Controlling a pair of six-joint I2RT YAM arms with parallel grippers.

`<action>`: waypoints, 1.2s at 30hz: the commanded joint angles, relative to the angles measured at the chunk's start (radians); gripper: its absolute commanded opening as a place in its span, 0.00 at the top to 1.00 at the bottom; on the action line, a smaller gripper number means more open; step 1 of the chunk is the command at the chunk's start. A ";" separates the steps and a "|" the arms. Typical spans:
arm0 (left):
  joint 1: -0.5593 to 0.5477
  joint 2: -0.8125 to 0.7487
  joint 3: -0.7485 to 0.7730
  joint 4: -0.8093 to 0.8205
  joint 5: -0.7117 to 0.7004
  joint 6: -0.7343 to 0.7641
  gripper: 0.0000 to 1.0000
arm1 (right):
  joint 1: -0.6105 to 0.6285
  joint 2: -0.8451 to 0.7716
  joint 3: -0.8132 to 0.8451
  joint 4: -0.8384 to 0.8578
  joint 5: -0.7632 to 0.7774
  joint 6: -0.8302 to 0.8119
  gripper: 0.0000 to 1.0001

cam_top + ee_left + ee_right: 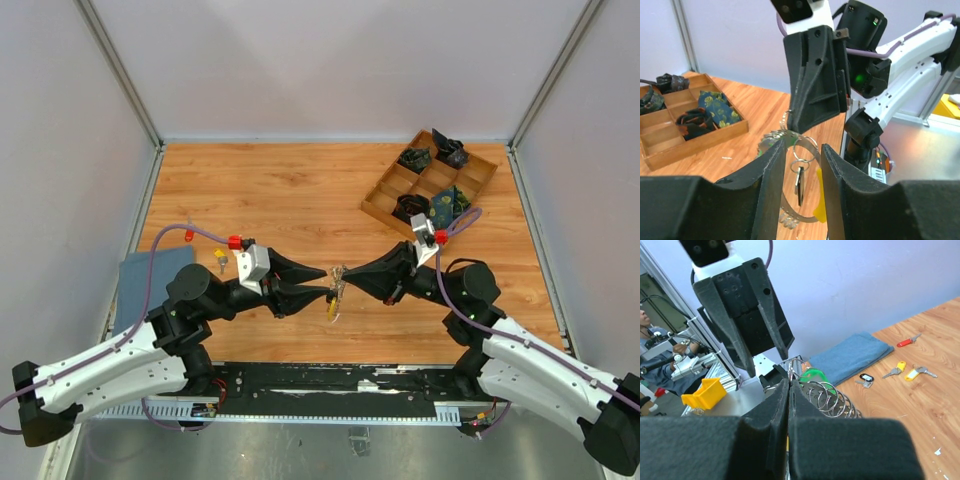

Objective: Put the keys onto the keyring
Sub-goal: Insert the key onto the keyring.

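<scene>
The keyring [334,298] is hanging in the air over the near middle of the table [290,190], between the two arms, with its yellow sleeve on the lower arc. I am reading the right gripper [789,387] as fully closed and pinching the ring's upper edge. The wire coils are fanning out just beyond its fingertips. One key [799,184] is dangling from a small ring on the loop. The left gripper [803,150] is standing partly open and holding nothing. The loop and the dangling key are sitting in the gap between its fingers, and I cannot see either pad touching them. The remaining keys [897,369] are lying loose on the wood near a folded blue cloth [850,356] on the left side, well apart from the ring. I am judging the step in hand to be a threaded key being let go, with more keys waiting. The next move is calling for the left gripper to close on the loop and then take it from the right gripper. The right grip is having to hold the ring steady meanwhile.
</scene>
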 commanded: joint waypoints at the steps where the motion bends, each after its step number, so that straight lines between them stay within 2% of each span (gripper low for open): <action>1: -0.004 -0.018 -0.030 0.143 -0.070 -0.054 0.59 | -0.015 -0.035 0.019 0.064 -0.069 -0.123 0.99; 6: -0.004 0.006 -0.011 0.185 -0.044 -0.063 0.56 | -0.013 -0.065 0.032 0.028 -0.103 -0.222 0.99; 11: -0.004 0.065 0.040 0.184 0.042 -0.041 0.53 | -0.008 -0.081 0.059 -0.015 -0.133 -0.295 0.99; 20: -0.003 0.144 0.099 0.163 0.104 -0.031 0.52 | 0.004 -0.107 0.101 -0.098 -0.151 -0.345 0.99; 23: -0.003 0.142 0.092 0.164 0.093 -0.033 0.55 | 0.006 -0.114 0.103 -0.104 -0.149 -0.347 0.99; 26: -0.004 0.145 0.091 0.167 0.093 -0.035 0.66 | 0.005 -0.120 0.107 -0.110 -0.144 -0.351 0.99; 28: -0.003 0.150 0.090 0.166 0.093 -0.035 0.70 | 0.006 -0.121 0.110 -0.110 -0.142 -0.353 0.99; 36: -0.004 0.172 0.087 0.167 0.099 -0.036 0.71 | 0.009 -0.122 0.113 -0.106 -0.139 -0.357 0.99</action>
